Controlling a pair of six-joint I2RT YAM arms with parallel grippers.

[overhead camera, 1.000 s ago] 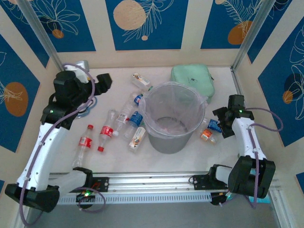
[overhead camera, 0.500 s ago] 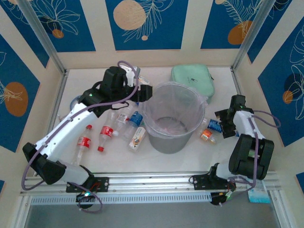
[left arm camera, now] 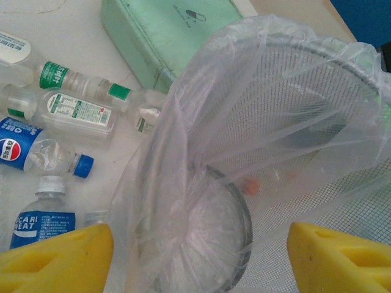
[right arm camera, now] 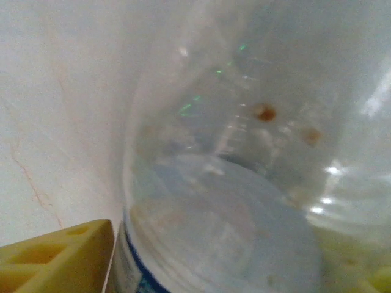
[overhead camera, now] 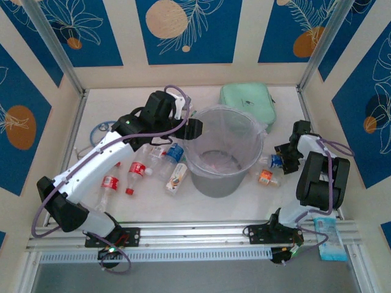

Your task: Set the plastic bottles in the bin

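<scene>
The grey bin (overhead camera: 215, 182), lined with a clear bag, stands mid-table. My left gripper (overhead camera: 194, 129) hangs over its left rim, and in the left wrist view this gripper (left arm camera: 195, 259) is open with only the bag and mesh wall (left arm camera: 293, 91) between its yellow fingers. Several plastic bottles lie left of the bin, among them a red-labelled one (overhead camera: 110, 183), a blue-labelled one (overhead camera: 175, 152) and a tan one (overhead camera: 177, 176). On the bin's right, my right gripper (overhead camera: 285, 157) is closing around a blue-labelled bottle (overhead camera: 275, 160) lying on the table. That bottle (right arm camera: 232, 201) takes up the space between the jaws. An orange-labelled bottle (overhead camera: 266, 177) lies beside it.
A flat mint-green pouch (overhead camera: 247, 101) lies behind the bin and also shows in the left wrist view (left arm camera: 165, 30). A blue looped tube (overhead camera: 101, 129) sits at the far left. More bottles (left arm camera: 73, 113) lie to the left of the bin. Booth walls close in on three sides.
My left arm has swung from the far left across the bottles to the bin's left rim. My right gripper has drawn in around the blue-labelled bottle to the right of the bin.
</scene>
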